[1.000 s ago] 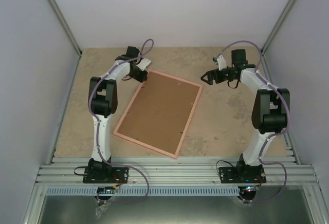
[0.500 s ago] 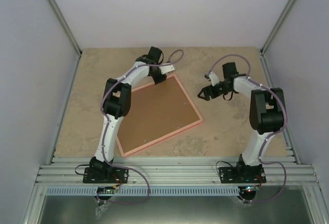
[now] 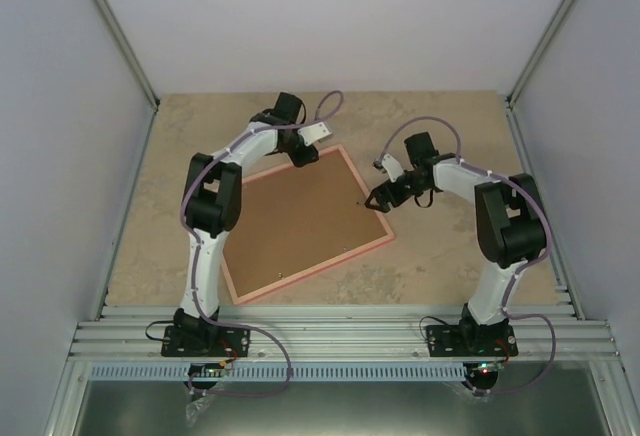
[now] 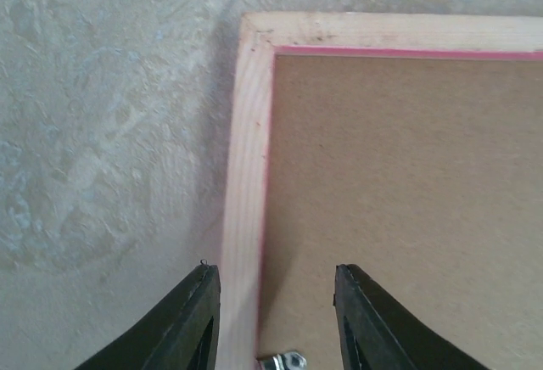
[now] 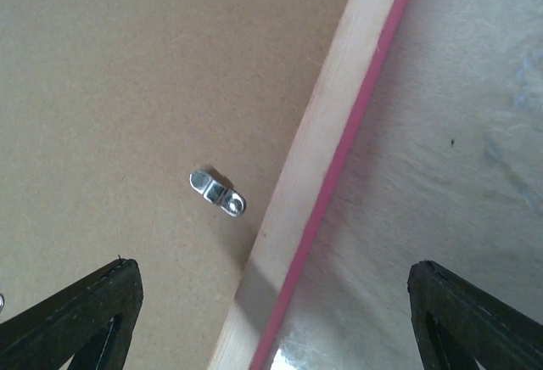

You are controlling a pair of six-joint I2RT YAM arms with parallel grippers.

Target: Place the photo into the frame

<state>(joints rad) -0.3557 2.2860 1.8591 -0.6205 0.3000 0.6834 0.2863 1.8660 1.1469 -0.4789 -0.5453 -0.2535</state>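
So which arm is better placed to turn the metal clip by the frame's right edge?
Likely the right: the right gripper, open, hovers over that clip at the edge of the frame, while the left gripper sits at its far corner.

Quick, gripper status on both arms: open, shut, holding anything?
Left gripper: open, holding nothing, over the frame rail near its corner.
Right gripper: wide open, empty, above the frame's edge.
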